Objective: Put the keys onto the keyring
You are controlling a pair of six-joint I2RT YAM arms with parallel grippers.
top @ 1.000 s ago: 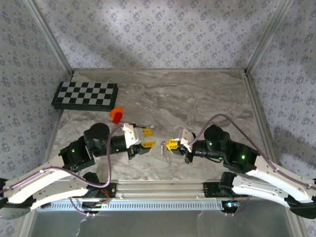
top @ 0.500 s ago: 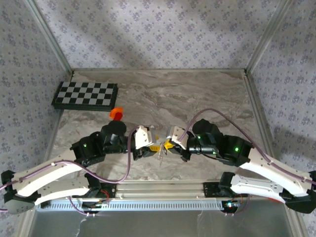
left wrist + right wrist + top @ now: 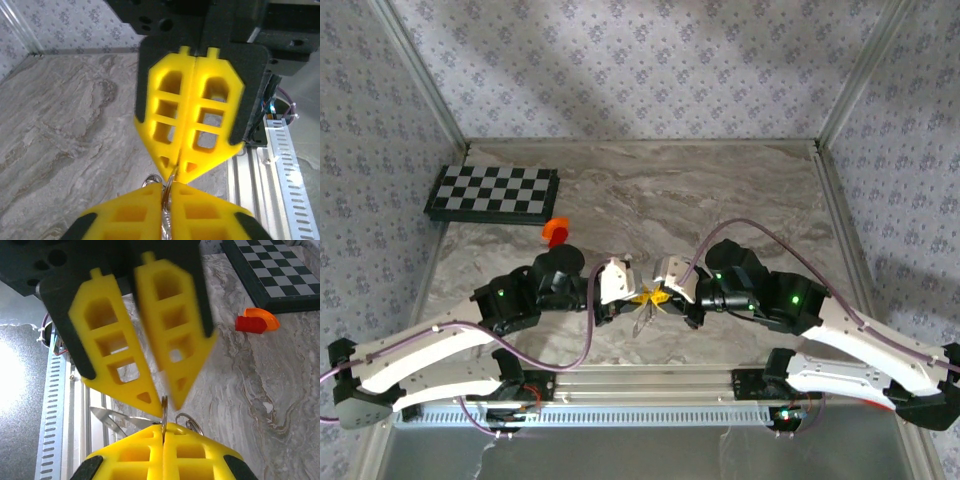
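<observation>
Keyring (image 3: 642, 316) hung over the near middle of the table (image 3: 720, 190), where both arms had just swung inward until their tips met, so threading looked ready to begin. Left gripper (image 3: 165, 192) and right gripper (image 3: 164, 431) each pinched shut on its thin metal, with what looked like the key (image 3: 107, 416) dangling beside.

White arms (image 3: 420, 350) with black joints, green lights (image 3: 501, 294), mauve cables (image 3: 760, 224); yellow latticed jaws on black mounts
</observation>
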